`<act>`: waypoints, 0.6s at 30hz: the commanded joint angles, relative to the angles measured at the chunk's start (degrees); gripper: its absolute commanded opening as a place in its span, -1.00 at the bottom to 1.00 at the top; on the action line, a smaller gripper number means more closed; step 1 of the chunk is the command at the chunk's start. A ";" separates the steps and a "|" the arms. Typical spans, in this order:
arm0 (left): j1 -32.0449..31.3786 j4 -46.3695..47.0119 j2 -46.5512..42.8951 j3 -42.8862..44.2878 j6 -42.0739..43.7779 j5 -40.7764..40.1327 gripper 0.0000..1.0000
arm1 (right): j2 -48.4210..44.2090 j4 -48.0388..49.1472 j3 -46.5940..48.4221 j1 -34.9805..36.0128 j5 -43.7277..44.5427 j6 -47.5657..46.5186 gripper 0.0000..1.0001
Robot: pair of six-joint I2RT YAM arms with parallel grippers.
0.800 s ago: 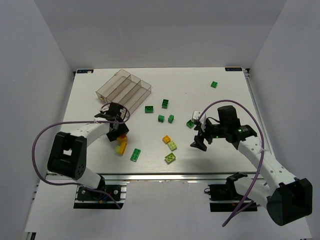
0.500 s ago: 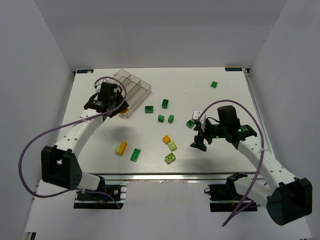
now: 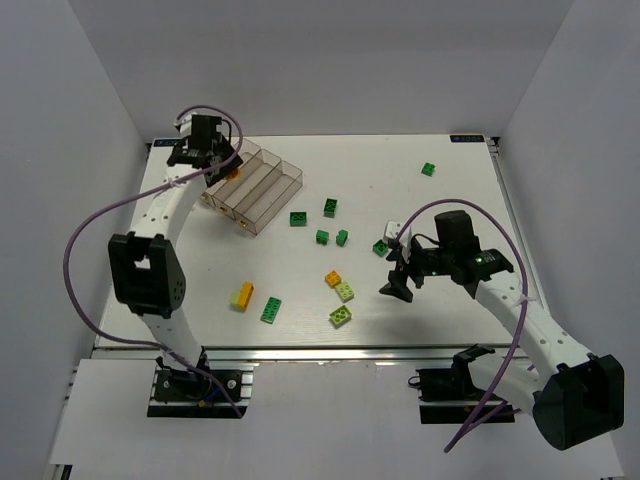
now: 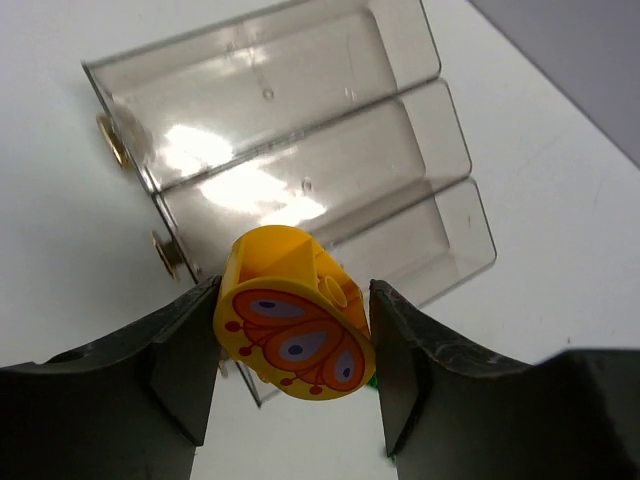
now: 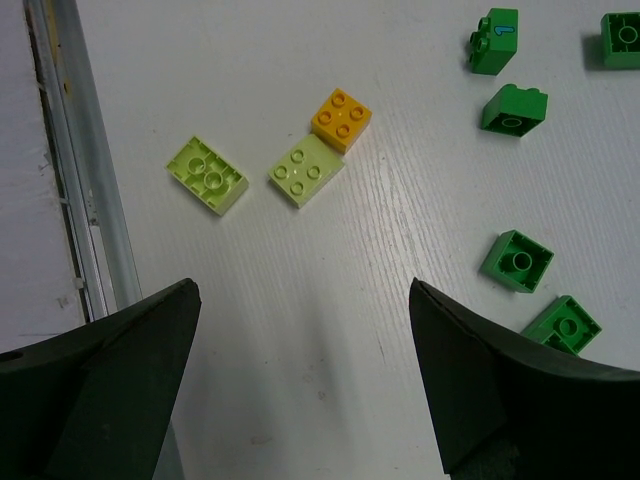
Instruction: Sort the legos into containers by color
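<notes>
Two claws noted. The left claw (image 4: 293,345) was clamped on a rounded orange-yellow piece (image 4: 295,310) with an orange butterfly-like print, one finger pressed to each side. The clear brownish tray (image 4: 300,120) lay below and beyond that claw, its long compartments side by side. The held piece hung above the tray's near end, apart from it; which compartment sat under it could not be told. The overhead view placed this claw at the tray's far left corner.

The right claw (image 5: 302,290) stood wide, nothing between its fingers, hovering over the surface (image 5: 300,330). Ahead of it to its left lay two lime bricks (image 5: 207,175), the nearer one touching an orange brick (image 5: 341,118). Ahead to its right were five green bricks (image 5: 514,110), scattered. A yellow brick (image 3: 242,294) and a long green brick (image 3: 271,310) lay near each other on the surface, well apart from both claws.
</notes>
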 commanded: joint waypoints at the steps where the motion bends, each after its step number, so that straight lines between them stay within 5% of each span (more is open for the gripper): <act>1: 1.92 1.36 3.04 7.51 2.72 -2.74 -0.95 | -0.95 2.19 1.21 0.13 -1.00 0.36 0.79; 18: 4.56 6.02 18.69 17.54 7.47 -8.01 -0.92 | -0.16 1.75 2.00 0.12 -0.73 0.09 0.79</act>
